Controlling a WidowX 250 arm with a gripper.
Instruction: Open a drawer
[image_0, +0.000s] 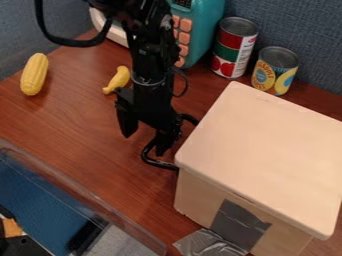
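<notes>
Pale square-topped wooden box (267, 145): smooth, matt. Black curved handle (161, 163): glossy. Reddish-brown wood-grain tabletop (87, 132): low sheen. Silver-grey tape strip (207, 244): wrinkled, shiny.

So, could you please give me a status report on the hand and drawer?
Hand open, at the handle. Handle close beside box, drawer seemingly shut. Banana farther out, possibly in its path.

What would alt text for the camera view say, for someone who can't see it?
Open black gripper at the black handle of a pale box on a wooden table. Farther back: yellow corn, a small yellow toy, a teal appliance and two cans.
</notes>
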